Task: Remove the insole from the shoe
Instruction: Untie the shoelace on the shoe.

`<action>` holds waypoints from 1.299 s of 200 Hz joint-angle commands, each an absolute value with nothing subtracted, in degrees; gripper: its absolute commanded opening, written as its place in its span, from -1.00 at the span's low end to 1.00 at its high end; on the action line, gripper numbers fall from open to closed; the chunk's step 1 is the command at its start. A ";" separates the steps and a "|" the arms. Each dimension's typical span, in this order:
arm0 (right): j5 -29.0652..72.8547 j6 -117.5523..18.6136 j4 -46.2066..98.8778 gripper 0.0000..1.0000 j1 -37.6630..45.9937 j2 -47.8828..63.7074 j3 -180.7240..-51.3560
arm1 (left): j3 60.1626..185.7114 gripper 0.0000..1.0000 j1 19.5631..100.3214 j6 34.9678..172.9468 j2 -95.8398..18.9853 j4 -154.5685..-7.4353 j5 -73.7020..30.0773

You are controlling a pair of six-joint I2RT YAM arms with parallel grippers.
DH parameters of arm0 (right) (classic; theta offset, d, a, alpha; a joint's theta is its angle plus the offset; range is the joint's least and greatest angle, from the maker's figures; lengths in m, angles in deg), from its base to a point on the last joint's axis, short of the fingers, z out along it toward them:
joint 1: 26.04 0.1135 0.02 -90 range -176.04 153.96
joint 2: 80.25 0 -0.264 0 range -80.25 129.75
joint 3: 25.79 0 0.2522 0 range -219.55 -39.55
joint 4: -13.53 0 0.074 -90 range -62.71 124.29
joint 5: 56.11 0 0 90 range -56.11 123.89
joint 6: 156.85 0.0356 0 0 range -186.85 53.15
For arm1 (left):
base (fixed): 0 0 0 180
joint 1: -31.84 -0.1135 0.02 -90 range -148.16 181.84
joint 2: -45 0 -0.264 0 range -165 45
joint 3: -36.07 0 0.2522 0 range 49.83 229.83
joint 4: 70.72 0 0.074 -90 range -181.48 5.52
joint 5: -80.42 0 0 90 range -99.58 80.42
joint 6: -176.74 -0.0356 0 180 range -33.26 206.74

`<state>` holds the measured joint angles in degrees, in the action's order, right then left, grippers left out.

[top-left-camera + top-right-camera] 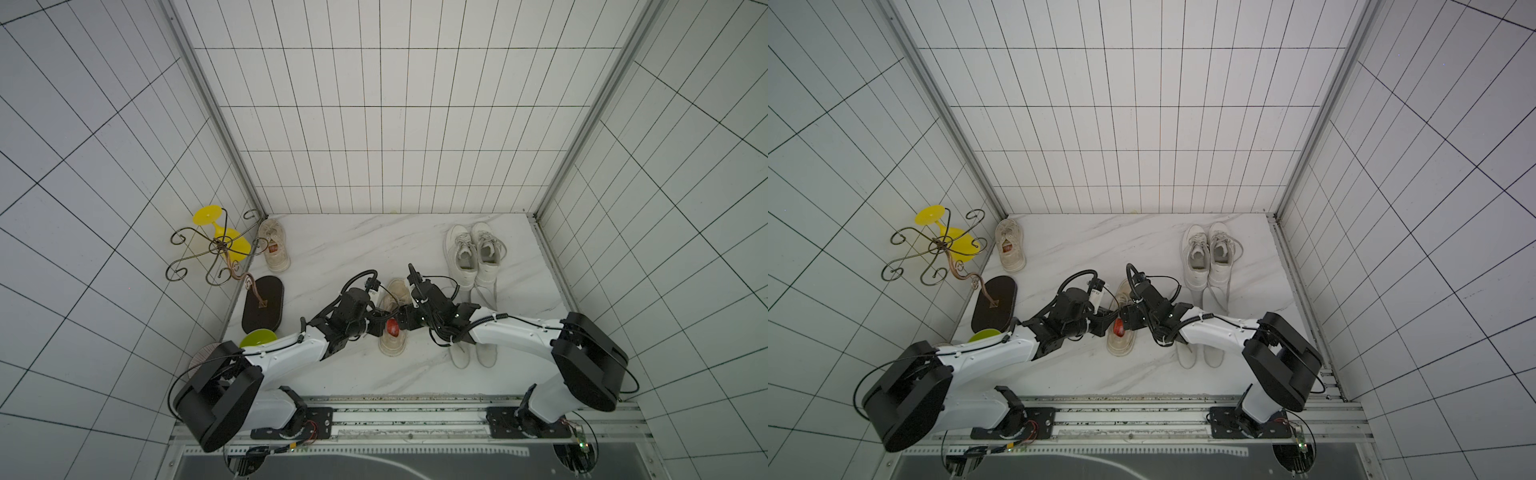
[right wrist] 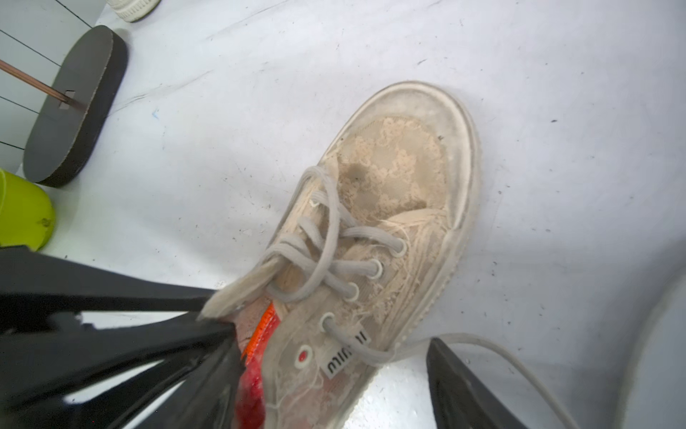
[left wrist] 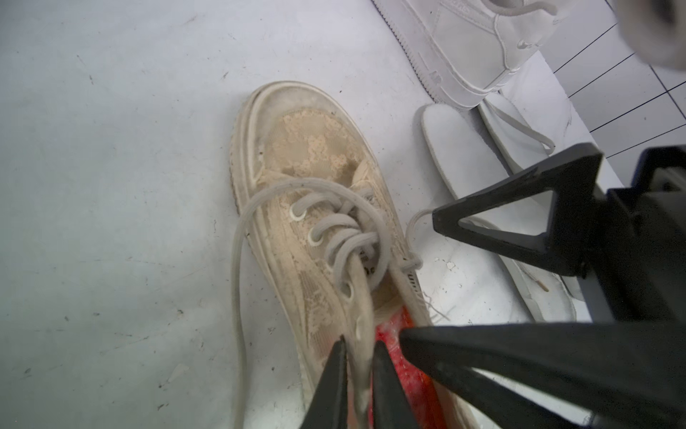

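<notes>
At the middle of the marble table (image 1: 332,257), between the two arms, the beige lace-up shoe (image 3: 308,148) is seen resting on its sole, toe pointed away from the robot's base. Its red insole (image 1: 393,328) is lodged inside and is exposed only at the opening. The shoe's tongue (image 3: 362,297) is pinched between the pressed-together fingers of the left gripper (image 3: 359,345) and is held up above the opening. The right gripper (image 2: 334,338) is spread wide (one finger is set down in the opening over the insole, the other outside the shoe's side wall). Two white insoles (image 3: 456,156) are laid near the shoe, with a pair of white sneakers (image 1: 473,253) beyond them. A second beige shoe (image 1: 274,245) is placed in the far corner, near a dark-based metal stand (image 1: 262,307).
</notes>
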<state>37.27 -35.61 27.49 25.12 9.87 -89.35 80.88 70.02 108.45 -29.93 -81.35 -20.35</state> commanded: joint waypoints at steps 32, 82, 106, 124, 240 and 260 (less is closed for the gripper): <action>40.90 -34.62 30.36 0.35 25.80 12.12 -94.84 | 82.68 -0.59 70.82 108.37 -31.18 -78.84 -20.56; 39.95 -34.60 30.13 -0.14 26.04 12.61 -94.95 | 83.55 -0.54 70.78 108.34 -32.38 -81.09 -16.60; 37.38 -35.03 29.17 -0.38 26.17 12.98 -95.07 | 83.85 -0.59 70.77 108.39 -33.04 -81.34 -16.17; 35.75 -35.21 29.38 -0.60 26.22 13.52 -95.49 | 83.86 -0.72 70.73 108.45 -33.06 -81.40 -15.95; 48.59 -34.35 36.66 -1.00 17.47 3.97 -87.63 | 80.43 -1.00 67.40 112.00 -25.26 -83.74 -5.67; 48.83 -34.99 37.42 -1.00 17.43 3.99 -87.88 | 80.53 -1.00 67.42 111.96 -26.02 -83.09 -7.19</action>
<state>40.24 -34.76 31.52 20.07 5.20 -90.05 81.73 69.23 111.29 -26.37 -81.13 -11.54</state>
